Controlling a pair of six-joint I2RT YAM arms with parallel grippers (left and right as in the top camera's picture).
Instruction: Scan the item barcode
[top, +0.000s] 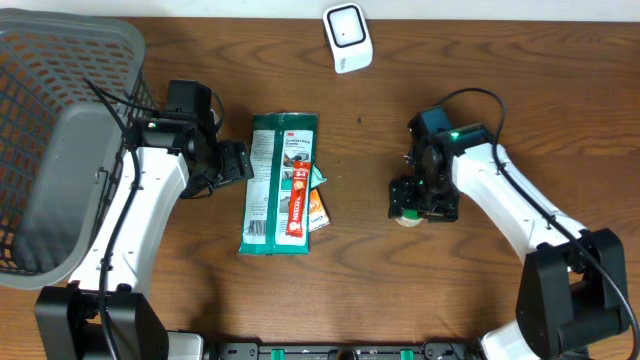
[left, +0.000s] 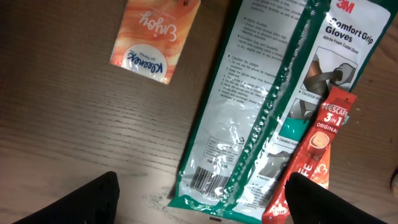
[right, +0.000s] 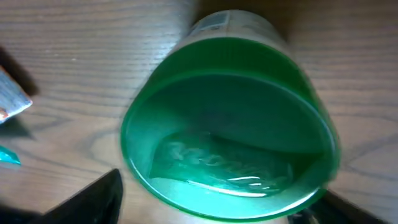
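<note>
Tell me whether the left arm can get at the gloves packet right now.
Probably yes. The left gripper hangs beside the near edge of the gloves packet with jaws open, and nothing lies between them. The Nescafe sachet lies on its far half.

Grey basket (top: 70, 35), gloves pack (top: 268, 190), coffee stick (top: 298, 200), tissue pack (left: 155, 37), wooden table (top: 420, 290)

light: even, soft shadows | glare: glove pack (left: 249, 124) | blur: green lid (right: 230, 137) close-up

jar (right: 230, 134): green lid, pale body (label blurred) | on table (top: 400, 300), right side | scanner (top: 347, 38): white, far edge
</note>
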